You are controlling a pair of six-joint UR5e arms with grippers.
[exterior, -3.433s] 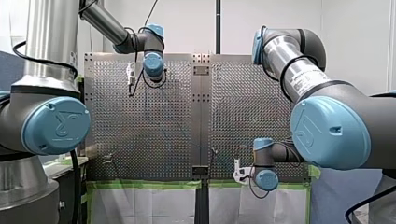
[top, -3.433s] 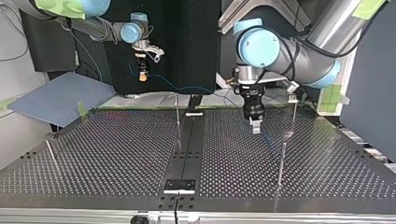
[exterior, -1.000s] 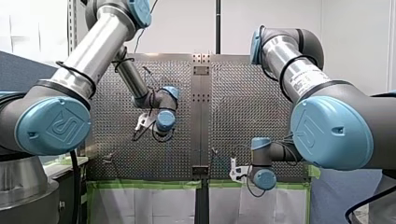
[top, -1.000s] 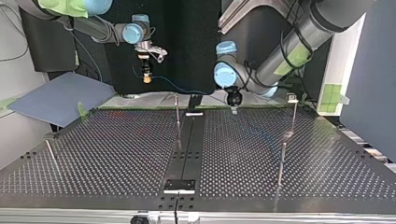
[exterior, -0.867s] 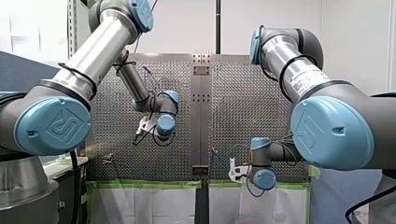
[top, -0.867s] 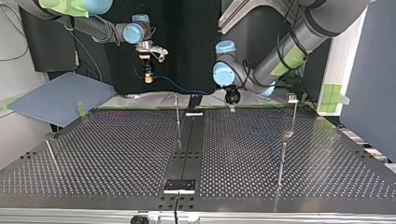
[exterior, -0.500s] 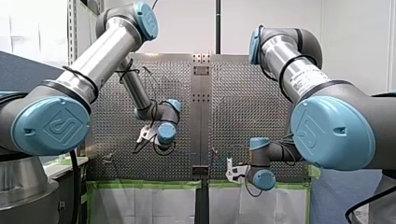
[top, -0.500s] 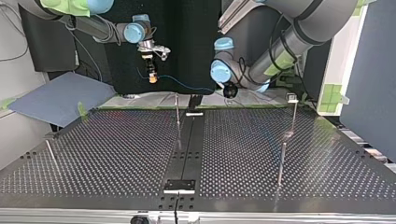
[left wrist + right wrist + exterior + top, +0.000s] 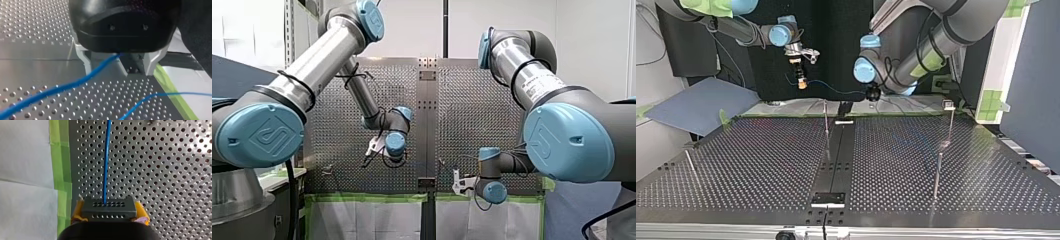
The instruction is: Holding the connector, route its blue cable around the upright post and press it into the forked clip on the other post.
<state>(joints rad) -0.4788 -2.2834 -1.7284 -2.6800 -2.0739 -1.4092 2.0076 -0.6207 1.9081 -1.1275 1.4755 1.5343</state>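
Risk, judged: a tug on thin blue cable [image 9: 106,157] could twist dark grey perforated connector block [image 9: 109,207] in grip. Slack span carried too high clears slim upright metal post [image 9: 826,122], so no wrap.

Right hand [image 9: 109,212], left of post in top view: yellow pads clamped on connector's sides.

Left hand [image 9: 871,93], right of post: cable runs from under it, grip cannot be told.

Forked clip [image 9: 949,105], further right of post: not yet reached.

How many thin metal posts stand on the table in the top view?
4, in the top view: a middle post, a far right post with a fitting on top, a nearer right post, and a leaning post at the left. Others may be hidden.
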